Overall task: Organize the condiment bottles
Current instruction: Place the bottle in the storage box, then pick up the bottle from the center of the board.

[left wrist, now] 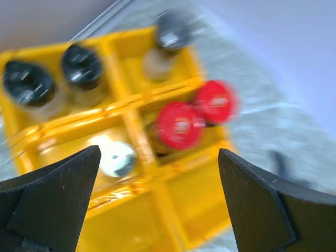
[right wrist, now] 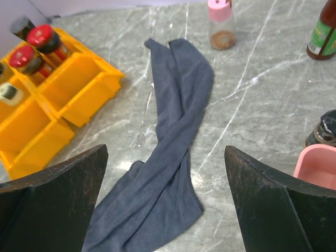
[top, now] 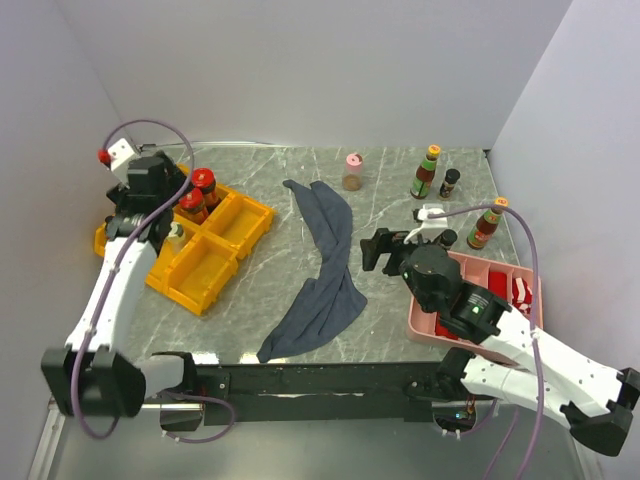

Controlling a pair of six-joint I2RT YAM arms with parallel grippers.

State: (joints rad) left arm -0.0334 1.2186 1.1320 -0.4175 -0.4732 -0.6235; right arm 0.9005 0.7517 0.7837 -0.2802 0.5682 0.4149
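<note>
Hovering open and empty over the yellow bins [left wrist: 194, 210], the left claw [left wrist: 158, 151] could clip and topple the red-lidded jars [left wrist: 180, 125]; right claw [right wrist: 166, 151] also open.

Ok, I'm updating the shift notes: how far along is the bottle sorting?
Partly done. Several bottles stand in the yellow bins, including two red-lidded jars. Nothing is in hand: the left gripper is open over the bins, the right gripper open near the cloth. Left: a pink-capped shaker, two sauce bottles, a small black-capped bottle, a dark bottle by the pink tray.
</note>
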